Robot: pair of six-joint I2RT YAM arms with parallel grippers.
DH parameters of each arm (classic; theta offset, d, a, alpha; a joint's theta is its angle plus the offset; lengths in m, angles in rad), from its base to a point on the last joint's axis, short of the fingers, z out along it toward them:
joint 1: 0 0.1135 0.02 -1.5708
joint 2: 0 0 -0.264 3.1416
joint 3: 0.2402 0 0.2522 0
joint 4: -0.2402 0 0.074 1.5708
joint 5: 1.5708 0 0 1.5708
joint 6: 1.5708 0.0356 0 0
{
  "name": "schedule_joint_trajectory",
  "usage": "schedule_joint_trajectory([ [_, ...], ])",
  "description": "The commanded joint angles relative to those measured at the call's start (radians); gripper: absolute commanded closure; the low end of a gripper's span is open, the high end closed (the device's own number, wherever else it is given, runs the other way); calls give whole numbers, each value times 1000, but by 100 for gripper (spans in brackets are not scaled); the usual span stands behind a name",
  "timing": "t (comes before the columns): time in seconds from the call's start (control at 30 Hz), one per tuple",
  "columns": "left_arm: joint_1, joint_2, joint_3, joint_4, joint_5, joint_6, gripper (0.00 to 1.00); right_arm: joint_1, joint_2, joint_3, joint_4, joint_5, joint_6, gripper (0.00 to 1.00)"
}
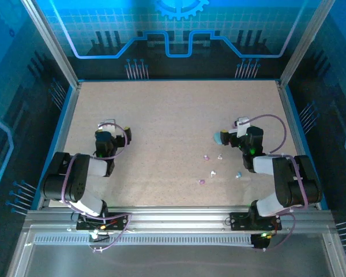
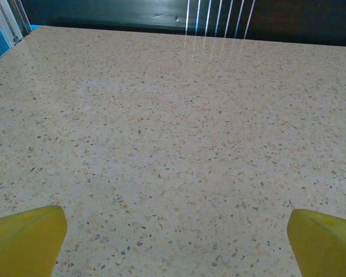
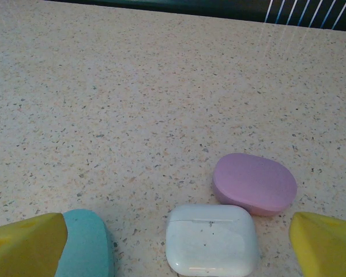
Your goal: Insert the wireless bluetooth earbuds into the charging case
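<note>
Lying loose on the table (image 1: 161, 109), near-right of centre: the earbuds (image 1: 213, 172), five specks in pinkish, white and one light blue. They're left of the right arm's elbow and nearer than its gripper, too small to tell how each one lies. None is in a case.

Three cases sit at the right gripper (image 3: 176, 251). The blue case (image 3: 86, 245) is on the left, partly cut off by a yellow finger (image 3: 26, 245). The white case (image 3: 212, 239) is between the fingers, and the purple case (image 3: 255, 183) is just beyond it. All lids are shut, contents hidden. From above, the wrist covers white and purple.

Right fingers are spread wide, holding nothing. Left gripper (image 2: 173, 245) is also spread wide over bare table, well apart from the buds.
</note>
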State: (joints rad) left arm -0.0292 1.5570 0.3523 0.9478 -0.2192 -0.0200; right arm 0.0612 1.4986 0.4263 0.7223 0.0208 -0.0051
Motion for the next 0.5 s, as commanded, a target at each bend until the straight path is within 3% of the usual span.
schedule_joint_trajectory([
  [0.0, -1, -2, 20, 3, 17, 14, 1, -14, 5, 11, 20, -7, -10, 0],
  [0.47, -1, -2, 22, 3, 17, 14, 1, -22, 5, 12, 19, -23, -4, 0],
])
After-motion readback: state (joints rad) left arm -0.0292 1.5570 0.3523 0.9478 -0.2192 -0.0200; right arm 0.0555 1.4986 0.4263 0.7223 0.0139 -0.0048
